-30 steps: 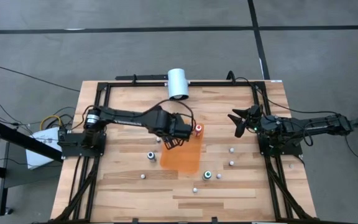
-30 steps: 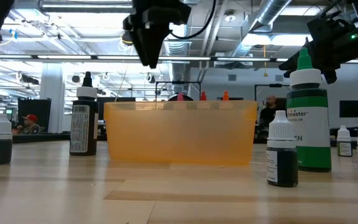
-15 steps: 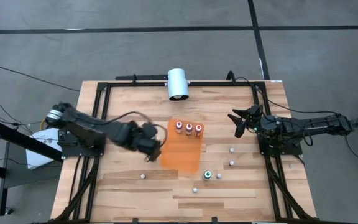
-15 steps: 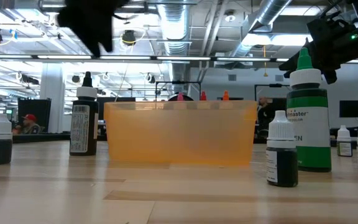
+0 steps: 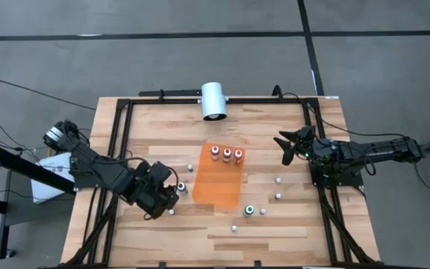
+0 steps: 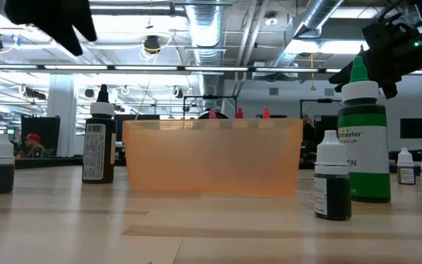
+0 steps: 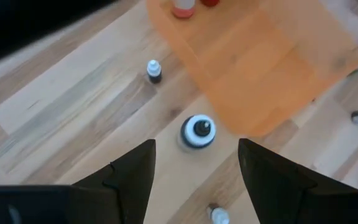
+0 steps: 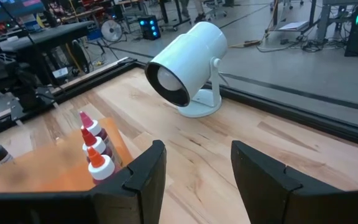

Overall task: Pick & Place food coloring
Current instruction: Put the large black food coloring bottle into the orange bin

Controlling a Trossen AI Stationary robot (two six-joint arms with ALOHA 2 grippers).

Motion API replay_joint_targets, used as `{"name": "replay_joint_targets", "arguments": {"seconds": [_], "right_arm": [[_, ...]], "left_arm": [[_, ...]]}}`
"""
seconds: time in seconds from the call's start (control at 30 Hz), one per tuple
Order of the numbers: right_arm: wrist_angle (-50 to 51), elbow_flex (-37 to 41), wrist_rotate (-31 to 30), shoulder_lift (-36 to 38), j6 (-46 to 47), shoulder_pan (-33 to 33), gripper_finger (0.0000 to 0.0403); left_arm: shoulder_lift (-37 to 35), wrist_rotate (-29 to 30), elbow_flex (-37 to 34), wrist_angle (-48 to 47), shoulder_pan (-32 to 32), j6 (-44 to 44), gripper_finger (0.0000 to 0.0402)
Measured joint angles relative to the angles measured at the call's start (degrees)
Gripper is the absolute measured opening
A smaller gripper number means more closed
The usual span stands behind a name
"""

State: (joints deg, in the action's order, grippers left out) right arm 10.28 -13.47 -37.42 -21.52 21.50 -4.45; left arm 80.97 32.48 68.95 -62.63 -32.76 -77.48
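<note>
Roughly centred on the wooden slatted table, translucent orange rectangular tray holds three red-and-orange-capped food coloring bottles at its far edge. Left gripper, fingers spread, hovers over dark black-capped bottle just off the tray's left edge. Right gripper waits, spread, near the right edge. Risk: an off-centre descent could topple the bottle.

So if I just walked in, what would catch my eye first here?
Probably the translucent orange tray at the middle of the table, with three red-topped food coloring bottles lined up along its far edge. Next, the left end effector, fingers open, hovering over a dark bottle just beside the tray, and the white cylinder at the table's far edge.
</note>
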Motion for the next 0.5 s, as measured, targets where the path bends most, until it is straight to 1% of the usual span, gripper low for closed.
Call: {"name": "replay_joint_targets", "arguments": {"seconds": [0.17, 0.4, 0.5], "right_arm": [[-0.01, 0.00, 0.04, 0.02, -2.27, -0.02, 0.0169], [-0.08, 0.00, 0.31, 0.28, -6.95, -0.01, 0.0169], [-0.47, 0.00, 3.12, 0.93, -9.00, 0.01, 0.0168]], "left_arm": [[0.00, 1.86, 0.00, 3.14, 0.85, 0.84, 0.0220], [0.00, 2.94, 0.02, 9.30, 3.23, 3.06, 0.0220], [0.00, 2.50, 0.02, 11.33, 4.14, 2.98, 0.0220]]}}
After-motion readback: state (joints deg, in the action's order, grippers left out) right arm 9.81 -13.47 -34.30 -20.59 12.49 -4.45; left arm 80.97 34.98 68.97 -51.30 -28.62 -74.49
